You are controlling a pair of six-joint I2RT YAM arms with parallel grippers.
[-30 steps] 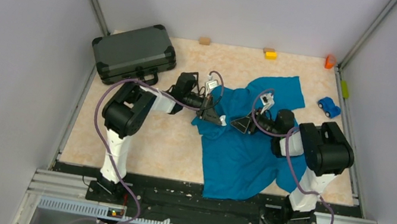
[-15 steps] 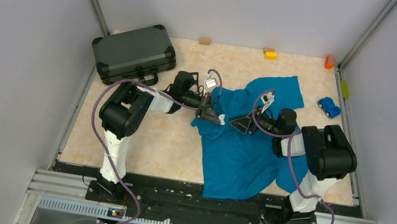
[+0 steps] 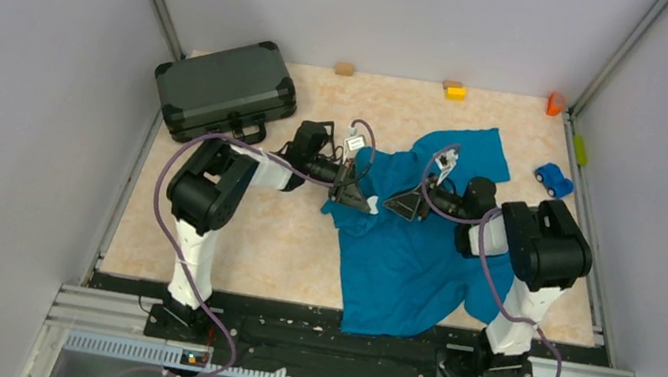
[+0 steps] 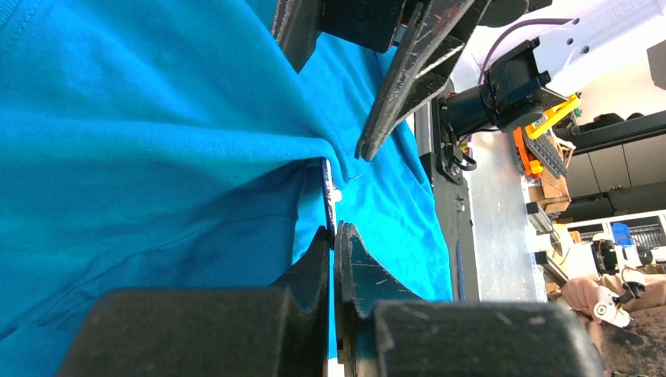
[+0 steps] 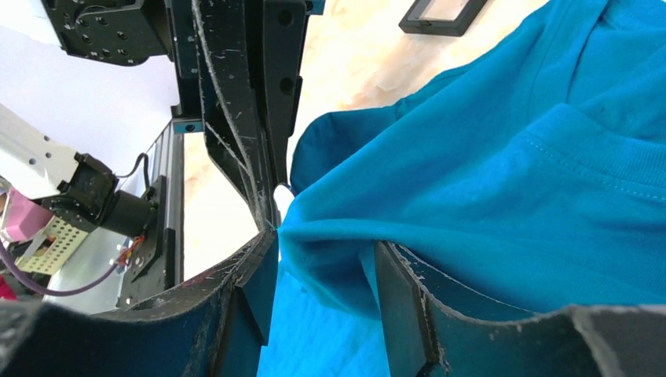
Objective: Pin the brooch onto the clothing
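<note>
**Top external view.** A large teal-blue soft-fabric T-shirt (image 3: 409,261) is lying crumpled on the right half of the beige marbled tabletop (image 3: 271,239). The left gripper (image 3: 368,202) and the right gripper (image 3: 391,205) are meeting almost tip to tip over the T-shirt's upper left edge. A dark grey hard case (image 3: 224,88) is sitting at the far left corner. A bright blue toy car (image 3: 553,180) is sitting near the right edge, apart from the T-shirt.

**Left wrist view.** The left gripper is clenching its jaws on the small white brooch (image 4: 327,196). The brooch is showing edge-on and is pressing against a raised fold of the T-shirt.

**Right wrist view.** The right gripper is holding its jaws half apart and appears to be pinching that fold between them. The left gripper's fingers are touching the fold's edge. A black rectangular frame (image 5: 441,16) is lying on the tabletop beyond the T-shirt.
</note>
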